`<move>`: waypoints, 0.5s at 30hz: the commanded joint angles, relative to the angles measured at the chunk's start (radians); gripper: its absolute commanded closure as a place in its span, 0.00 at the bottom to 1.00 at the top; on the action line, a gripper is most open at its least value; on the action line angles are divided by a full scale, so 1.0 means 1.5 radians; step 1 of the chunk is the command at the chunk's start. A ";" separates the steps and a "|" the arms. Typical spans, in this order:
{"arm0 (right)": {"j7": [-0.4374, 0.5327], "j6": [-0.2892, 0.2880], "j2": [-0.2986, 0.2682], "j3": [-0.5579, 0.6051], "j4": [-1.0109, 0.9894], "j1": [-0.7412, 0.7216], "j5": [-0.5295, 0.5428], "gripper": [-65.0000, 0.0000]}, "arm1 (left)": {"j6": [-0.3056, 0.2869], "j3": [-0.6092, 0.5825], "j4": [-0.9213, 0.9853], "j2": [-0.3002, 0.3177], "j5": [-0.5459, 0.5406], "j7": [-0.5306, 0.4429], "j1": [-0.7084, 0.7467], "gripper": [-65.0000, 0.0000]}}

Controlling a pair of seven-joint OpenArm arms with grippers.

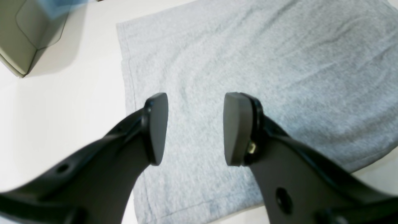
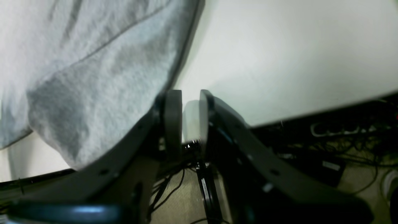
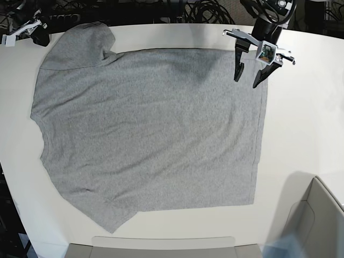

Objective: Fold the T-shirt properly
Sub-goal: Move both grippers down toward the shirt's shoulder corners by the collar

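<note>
No fold had yet been made in the T-shirt (image 3: 150, 129), spread flat on the table (image 3: 301, 134); the left gripper (image 3: 246, 79) was held wide and empty over its hem corner, calling next for a descent and pinch.

Bright, even overhead light; base view is sharp.
We see soft blur on both wrist views, the table (image 2: 279, 56) nearly blown out, and a shadow probably cast right of the T-shirt (image 3: 150, 129).
</note>
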State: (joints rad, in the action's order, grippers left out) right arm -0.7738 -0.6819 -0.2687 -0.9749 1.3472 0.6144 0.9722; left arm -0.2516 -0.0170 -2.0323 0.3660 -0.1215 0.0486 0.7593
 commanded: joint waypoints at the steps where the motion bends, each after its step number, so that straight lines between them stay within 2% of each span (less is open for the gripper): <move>1: 0.011 -0.011 -0.011 -0.002 0.007 0.000 0.014 0.84 | 0.003 0.003 -0.011 0.004 -0.002 -0.019 0.005 0.55; 15: 0.015 -0.011 -0.010 0.100 -0.036 -0.015 -0.003 0.84 | 0.003 0.000 -0.010 0.004 -0.002 -0.019 0.016 0.55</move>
State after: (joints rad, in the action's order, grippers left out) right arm -0.7109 -0.6823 -0.2695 -0.8249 1.2926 0.5838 1.0214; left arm -0.2516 -0.0189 -2.0323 0.3660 -0.1215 0.0483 0.7708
